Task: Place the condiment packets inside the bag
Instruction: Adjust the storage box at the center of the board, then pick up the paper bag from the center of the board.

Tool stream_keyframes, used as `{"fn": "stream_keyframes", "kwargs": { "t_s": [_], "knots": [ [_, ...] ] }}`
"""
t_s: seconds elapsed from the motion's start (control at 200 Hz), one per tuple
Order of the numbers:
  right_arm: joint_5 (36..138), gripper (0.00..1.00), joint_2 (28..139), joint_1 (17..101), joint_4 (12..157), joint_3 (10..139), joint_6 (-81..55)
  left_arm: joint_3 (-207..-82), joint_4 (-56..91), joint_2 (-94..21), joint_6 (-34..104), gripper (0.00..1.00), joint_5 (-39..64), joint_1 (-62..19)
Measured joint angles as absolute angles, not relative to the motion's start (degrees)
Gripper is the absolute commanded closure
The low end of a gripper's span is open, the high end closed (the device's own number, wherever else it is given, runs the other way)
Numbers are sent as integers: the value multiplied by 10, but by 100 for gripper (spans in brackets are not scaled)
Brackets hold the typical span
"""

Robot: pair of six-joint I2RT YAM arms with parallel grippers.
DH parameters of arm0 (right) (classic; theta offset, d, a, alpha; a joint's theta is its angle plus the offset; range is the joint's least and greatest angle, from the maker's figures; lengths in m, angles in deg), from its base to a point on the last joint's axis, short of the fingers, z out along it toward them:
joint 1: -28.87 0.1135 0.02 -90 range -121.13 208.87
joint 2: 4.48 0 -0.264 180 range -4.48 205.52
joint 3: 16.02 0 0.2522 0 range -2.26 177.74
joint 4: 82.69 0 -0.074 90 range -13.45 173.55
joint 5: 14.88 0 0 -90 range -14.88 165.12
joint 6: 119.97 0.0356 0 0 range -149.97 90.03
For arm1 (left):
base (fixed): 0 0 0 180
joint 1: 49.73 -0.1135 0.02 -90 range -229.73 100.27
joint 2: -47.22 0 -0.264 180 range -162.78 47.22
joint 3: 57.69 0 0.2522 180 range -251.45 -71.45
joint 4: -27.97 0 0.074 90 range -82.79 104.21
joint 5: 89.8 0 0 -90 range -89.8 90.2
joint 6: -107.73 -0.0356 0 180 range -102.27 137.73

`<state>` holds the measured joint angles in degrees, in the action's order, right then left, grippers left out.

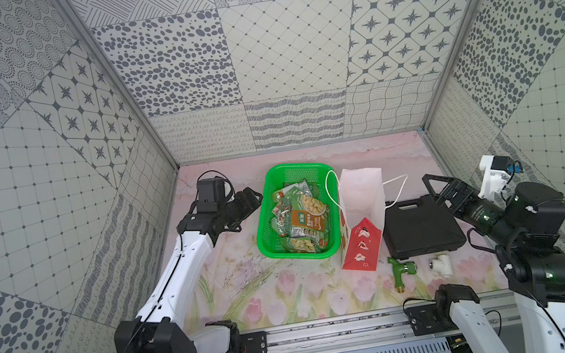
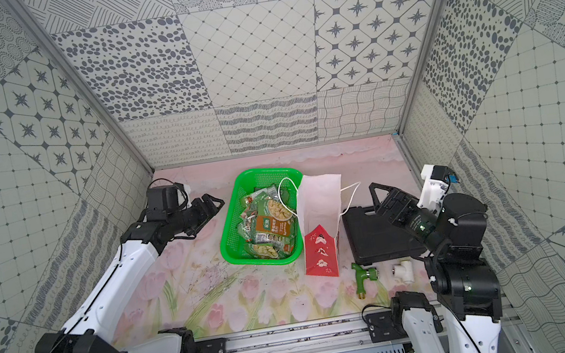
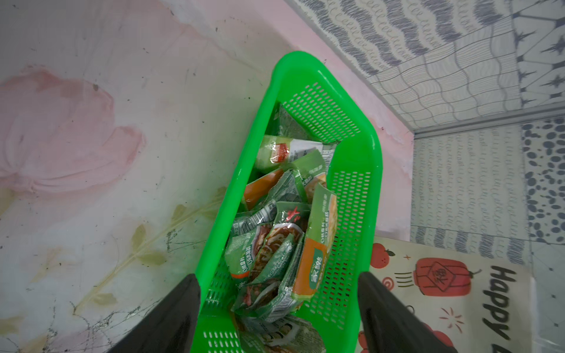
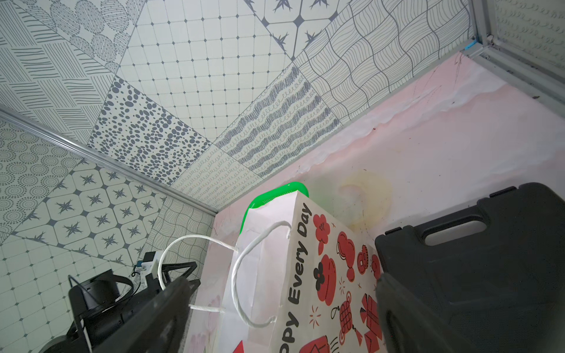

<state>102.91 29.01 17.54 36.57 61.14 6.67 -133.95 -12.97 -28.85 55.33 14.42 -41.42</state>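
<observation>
Several glossy flat condiment packets (image 1: 303, 220) crowd a perforated plastic basket (image 1: 266, 222).

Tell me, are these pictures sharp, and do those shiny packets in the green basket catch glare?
Left wrist view: condiment packets sharp, white glints on their foil; left gripper's fingers soft. Right wrist view: bag lettering crisp, right gripper's fingers blurred. Both top views: even light, faint shadows, packets small.
</observation>
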Motion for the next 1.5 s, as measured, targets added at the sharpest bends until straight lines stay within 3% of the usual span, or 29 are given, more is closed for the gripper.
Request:
{"fn": "stream_keyframes", "kwargs": {
  "t_s": [0.335, 0.63, 0.75, 1.116, 1.391, 1.496],
  "knots": [
    [1080, 3, 319, 175, 366, 612, 56, -1396, -150, -458, 518, 40, 73, -375],
    [1095, 3, 334, 175, 375, 611, 51, -1411, -149, -516, 484, 84, 43, -359],
    [1098, 3, 338, 175, 379, 610, 51, -1405, -141, -512, 486, 90, 29, -356],
    [1103, 3, 346, 175, 395, 600, 51, -1374, -169, -461, 498, 88, -27, -363],
    [1105, 3, 364, 191, 406, 599, 49, -1378, -211, -437, 479, 31, -55, -389],
    [1102, 6, 376, 212, 406, 599, 41, -1392, -233, -400, 482, 19, -74, -376]
  ]
}}
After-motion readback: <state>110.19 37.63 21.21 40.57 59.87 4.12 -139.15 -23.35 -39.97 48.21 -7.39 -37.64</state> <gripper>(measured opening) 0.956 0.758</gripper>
